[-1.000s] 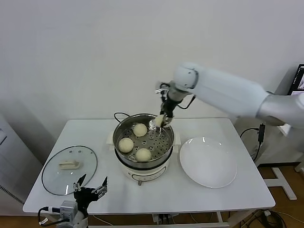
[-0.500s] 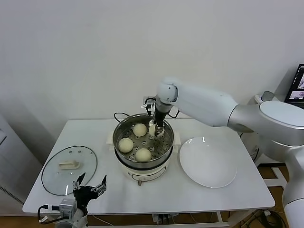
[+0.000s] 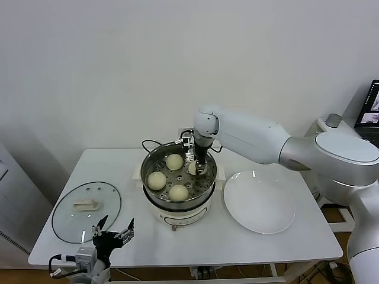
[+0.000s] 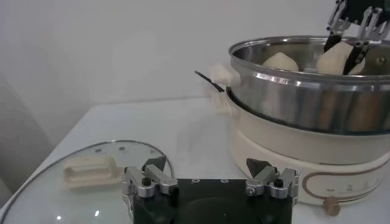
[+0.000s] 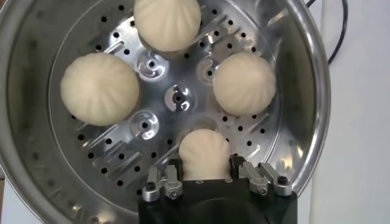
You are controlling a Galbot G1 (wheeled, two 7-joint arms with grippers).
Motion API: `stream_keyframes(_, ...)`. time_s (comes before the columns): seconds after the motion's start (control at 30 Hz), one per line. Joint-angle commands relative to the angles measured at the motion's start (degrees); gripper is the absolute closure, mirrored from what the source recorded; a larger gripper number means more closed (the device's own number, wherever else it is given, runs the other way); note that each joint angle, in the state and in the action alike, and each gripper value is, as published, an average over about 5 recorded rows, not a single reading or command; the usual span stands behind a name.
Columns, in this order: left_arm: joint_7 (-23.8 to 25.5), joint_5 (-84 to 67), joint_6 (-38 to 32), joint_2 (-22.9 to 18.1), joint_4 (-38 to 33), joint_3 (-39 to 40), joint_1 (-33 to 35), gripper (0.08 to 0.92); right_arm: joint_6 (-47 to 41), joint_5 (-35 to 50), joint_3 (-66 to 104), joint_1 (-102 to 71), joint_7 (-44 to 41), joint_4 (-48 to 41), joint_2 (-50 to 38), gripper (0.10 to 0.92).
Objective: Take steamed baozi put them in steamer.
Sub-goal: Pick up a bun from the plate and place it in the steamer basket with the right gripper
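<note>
White table [image 3: 278, 248] before plain white wall [image 3: 118, 65]

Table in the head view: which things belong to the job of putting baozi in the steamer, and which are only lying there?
Belong to the job:
- steamer
- three baozi on its tray
- fourth baozi between the right gripper's fingers, inside the steamer

Only lying there:
- white plate
- glass lid
- left gripper, open, idle at the table's near edge
</note>
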Motion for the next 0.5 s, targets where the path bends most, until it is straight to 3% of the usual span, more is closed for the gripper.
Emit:
stream_keyframes(0.03,-0.06,0.09,-0.02,-2.12,-0.2,0.06,0.03,0.177,-0.23,-0.2,0.04,-0.55,0.73,1.0,-0.49,0.483)
stream_keyframes(0.33,-0.14,0.61,-0.12,-2.76,-0.77,0.17,0.5,0.177,-0.78,0.84,3.6,0.55,1.77,3.0,-2.83,0.239)
stream_keyframes(0.5,-0.13,0.66,-0.25,-2.81,-1.64,-0.25,0.79,0.177,-1.04,3.71,8.67,2.64,1.71,6.64,-7.83,0.204)
